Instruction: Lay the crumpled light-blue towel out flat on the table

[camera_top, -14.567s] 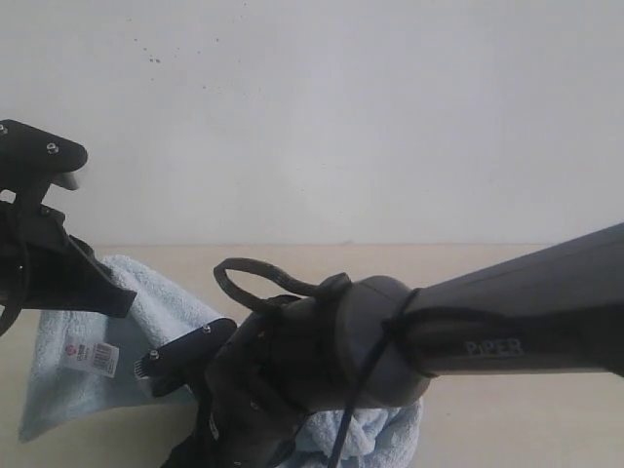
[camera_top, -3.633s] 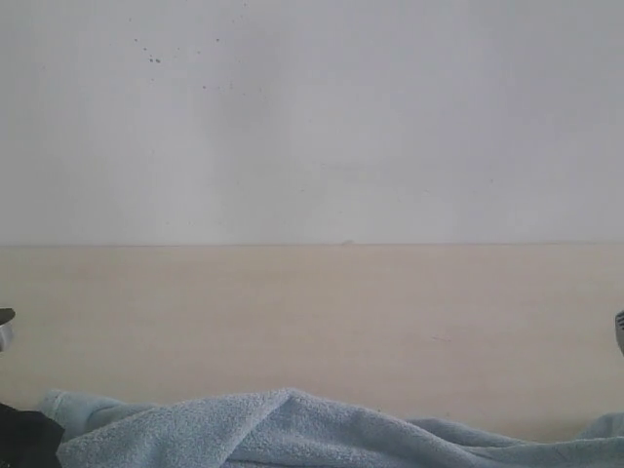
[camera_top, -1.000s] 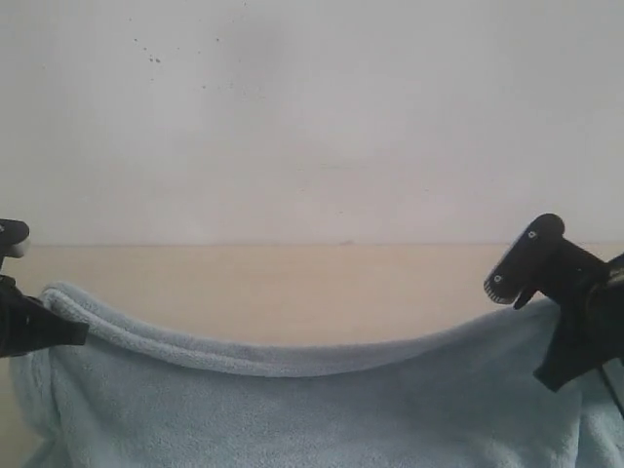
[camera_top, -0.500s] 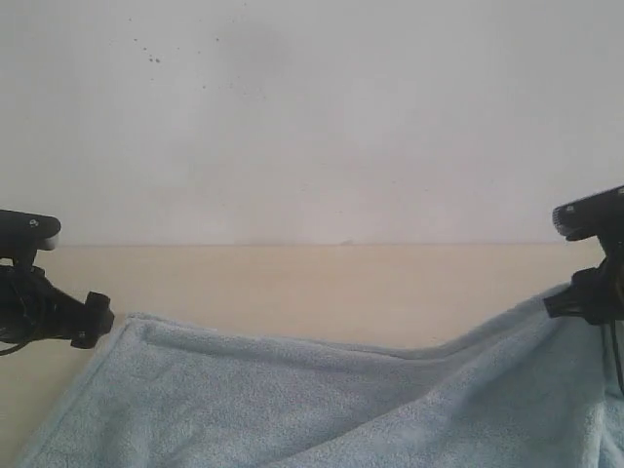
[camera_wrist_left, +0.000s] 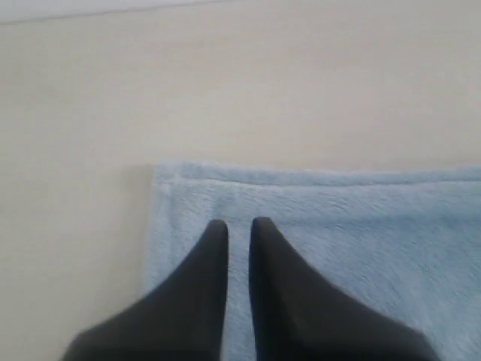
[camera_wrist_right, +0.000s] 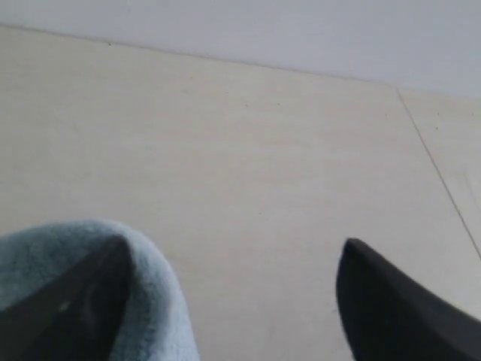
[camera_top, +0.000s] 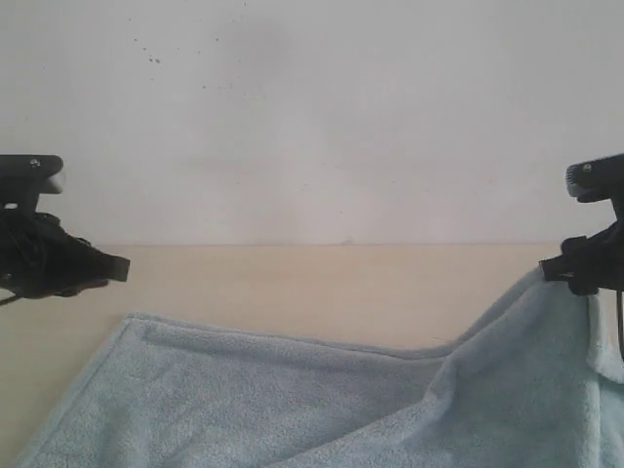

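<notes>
The light-blue towel [camera_top: 292,390] lies mostly spread over the beige table [camera_top: 322,283]. Its left corner rests flat on the wood, while its right side rises in a fold toward my right gripper [camera_top: 573,273]. My left gripper [camera_top: 115,265] hovers just above that left corner, clear of the cloth. In the left wrist view the left gripper [camera_wrist_left: 239,224] is shut, with only a thin slit between its fingers and nothing in it, over the hemmed corner of the towel [camera_wrist_left: 361,218]. In the right wrist view my right gripper [camera_wrist_right: 233,252] stands wide open, and the towel [camera_wrist_right: 150,278] drapes over one finger.
A plain white wall [camera_top: 312,117] rises behind the far edge of the table. Bare wood [camera_wrist_right: 248,135] stretches beyond the towel's far hem. A seam [camera_wrist_right: 436,173] in the tabletop runs past the right gripper.
Both grippers had held the towel's far edge raised. The left one let its corner drop flat, rose and shut again. The right one opened; the towel still hangs on one finger.
</notes>
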Available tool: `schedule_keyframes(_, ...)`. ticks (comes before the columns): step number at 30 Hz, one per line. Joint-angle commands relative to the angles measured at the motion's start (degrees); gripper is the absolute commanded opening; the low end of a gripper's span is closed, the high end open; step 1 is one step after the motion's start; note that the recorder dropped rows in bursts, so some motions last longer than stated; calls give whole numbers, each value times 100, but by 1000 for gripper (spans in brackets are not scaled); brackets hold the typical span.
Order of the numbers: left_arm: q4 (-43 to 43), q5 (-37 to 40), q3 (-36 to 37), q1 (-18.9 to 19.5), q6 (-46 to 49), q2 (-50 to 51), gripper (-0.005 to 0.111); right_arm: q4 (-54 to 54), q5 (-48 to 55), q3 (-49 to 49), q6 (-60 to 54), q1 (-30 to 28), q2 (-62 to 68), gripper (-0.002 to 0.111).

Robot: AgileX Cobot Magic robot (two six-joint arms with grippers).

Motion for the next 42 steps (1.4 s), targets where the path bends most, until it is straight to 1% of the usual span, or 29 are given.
schedule_keyframes(1,-20,868,78,-396,-53,249,6,1687,-88,157,-1557,-43,-67,46)
schedule_keyframes(2,-20,998,80,-501,-53,352,6,2040,-162,159,-1896,-43,-67,44)
schedule_keyframes(4,-20,1191,80,-710,-39,531,6,2476,-348,159,-2480,-43,-67,50)
schedule_keyframes(6,-20,1269,80,-880,61,613,6,2554,-208,159,-2936,-43,-67,67)
schedule_keyframes(8,-20,1257,80,-1044,75,637,6,2582,242,159,-3028,-43,-67,80)
schedule_keyframes(9,-20,1216,80,-1099,75,637,6,2643,502,159,-3028,-43,-78,86)
schedule_keyframes(10,-20,1167,80,-1153,75,637,6,2931,607,159,-3028,-43,-78,89)
schedule_keyframes(11,-20,1104,80,-1188,75,637,6,3373,621,159,-3054,-43,-78,89)
schedule_keyframes(13,-20,1005,80,-1249,75,637,6,4362,543,168,-3664,-43,-78,89)
schedule_keyframes(15,-20,1016,44,-1247,75,637,6,5447,506,168,-5021,65,-78,89)
schedule_keyframes(16,-20,1024,21,-1247,75,625,6,5748,488,168,-5459,109,-78,89)
schedule_keyframes(18,-20,1024,8,-1247,75,611,6,6084,491,168,-5932,264,-78,89)
schedule_keyframes(21,-20,1073,-47,-1247,75,611,6,6084,664,168,-5906,417,-16,88)
schedule_keyframes(23,-20,1035,-48,-1247,75,611,6,6028,818,168,-5725,428,104,82)
schedule_keyframes(24,-20,1026,-48,-1247,75,611,6,5895,938,168,-5582,428,189,75)
schedule_keyframes(26,-20,1026,-48,-1247,75,611,6,5483,1135,168,-5164,428,363,58)
schedule_keyframes(28,-20,1026,-48,-1247,75,611,6,5056,1225,168,-4841,428,516,38)
schedule_keyframes(31,-20,1008,-48,-1247,75,611,6,4881,1078,168,-4788,428,627,15)
schedule_keyframes(33,-20,928,-48,-1247,75,611,6,4699,898,168,-4788,428,667,1)
schedule_keyframes(35,-9,752,-48,-1247,88,611,6,4382,804,168,-4659,428,670,0)
schedule_keyframes(36,4,633,-48,-1247,153,611,6,4079,750,168,-4402,394,670,0)
schedule_keyframes(39,51,308,-48,-1247,445,622,6,3143,966,106,-3592,283,670,0)
schedule_keyframes(42,51,-3,-48,-1247,534,622,6,2554,1135,-24,-3102,83,670,0)
